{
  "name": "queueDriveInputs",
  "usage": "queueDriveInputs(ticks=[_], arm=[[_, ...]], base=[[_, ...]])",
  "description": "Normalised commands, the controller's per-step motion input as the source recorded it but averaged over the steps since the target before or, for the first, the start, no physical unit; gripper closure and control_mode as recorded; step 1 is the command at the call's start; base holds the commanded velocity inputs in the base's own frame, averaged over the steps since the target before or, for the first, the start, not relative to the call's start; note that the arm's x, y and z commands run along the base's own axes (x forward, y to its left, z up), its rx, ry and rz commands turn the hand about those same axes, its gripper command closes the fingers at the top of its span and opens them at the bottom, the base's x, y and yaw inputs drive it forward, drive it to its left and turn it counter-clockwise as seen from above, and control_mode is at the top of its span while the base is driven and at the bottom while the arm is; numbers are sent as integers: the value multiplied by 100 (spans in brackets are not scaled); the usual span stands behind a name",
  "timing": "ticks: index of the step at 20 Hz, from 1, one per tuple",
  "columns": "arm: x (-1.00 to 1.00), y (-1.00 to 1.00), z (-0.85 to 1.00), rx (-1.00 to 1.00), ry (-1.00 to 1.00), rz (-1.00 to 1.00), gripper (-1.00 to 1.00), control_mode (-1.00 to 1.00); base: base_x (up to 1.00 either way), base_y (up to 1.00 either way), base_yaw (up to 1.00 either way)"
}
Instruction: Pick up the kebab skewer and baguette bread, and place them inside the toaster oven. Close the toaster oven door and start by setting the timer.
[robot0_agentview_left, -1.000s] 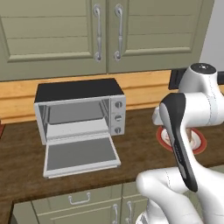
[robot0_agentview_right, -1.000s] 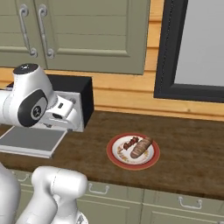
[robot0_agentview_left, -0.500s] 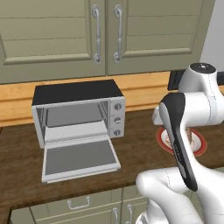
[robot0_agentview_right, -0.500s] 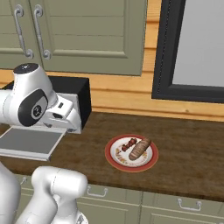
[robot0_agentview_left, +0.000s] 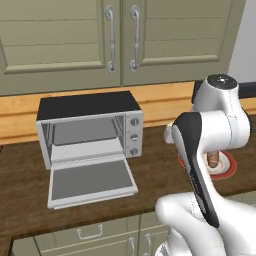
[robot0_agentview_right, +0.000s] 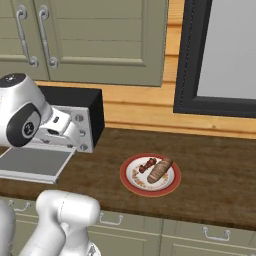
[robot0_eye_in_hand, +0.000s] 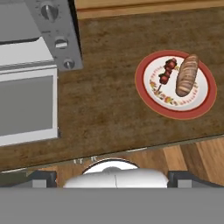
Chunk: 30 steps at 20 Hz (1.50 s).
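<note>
The kebab skewer (robot0_eye_in_hand: 166, 72) and the baguette bread (robot0_eye_in_hand: 186, 75) lie side by side on a red-rimmed plate (robot0_eye_in_hand: 175, 109), the skewer on the side nearer the toaster oven (robot0_eye_in_hand: 57, 39). In the right base view the kebab skewer (robot0_agentview_right: 147, 164) and baguette bread (robot0_agentview_right: 160, 170) rest on the same plate (robot0_agentview_right: 150, 190). The toaster oven door (robot0_agentview_left: 92, 180) hangs open and flat in front of the empty oven (robot0_agentview_left: 90, 107). My gripper (robot0_eye_in_hand: 113, 180) hovers high above the counter's front edge, open, with nothing between its fingers.
Green wall cabinets (robot0_agentview_left: 120, 40) hang over the oven. A dark-framed window (robot0_agentview_right: 220, 55) stands at the right. Three knobs (robot0_agentview_left: 134, 136) sit on the oven's right panel. Bare wooden counter (robot0_eye_in_hand: 105, 100) lies between oven and plate. Drawers (robot0_agentview_right: 200, 235) run below the counter edge.
Both base views have shifted a little, so the camera moved slightly. The food, plate and oven keep their places and the gripper stays open.
</note>
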Motion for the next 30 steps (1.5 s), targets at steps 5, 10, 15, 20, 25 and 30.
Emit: queueDriveInputs(ticks=[5,10,15,20,25,30], arm=[[44,93,0,-1,-24,0,-100,-100],[25,78,0,0,-33,2,-100,-100],[9,52,0,0,-34,9,-100,-100],[23,0,0,3,0,16,-100,-100],[40,7,-3,1,0,17,-100,-100],[21,48,-22,0,0,4,-100,-100]], base=[[0,0,0],[0,0,0],[0,0,0],[0,0,0],[0,0,0],[0,0,0]])
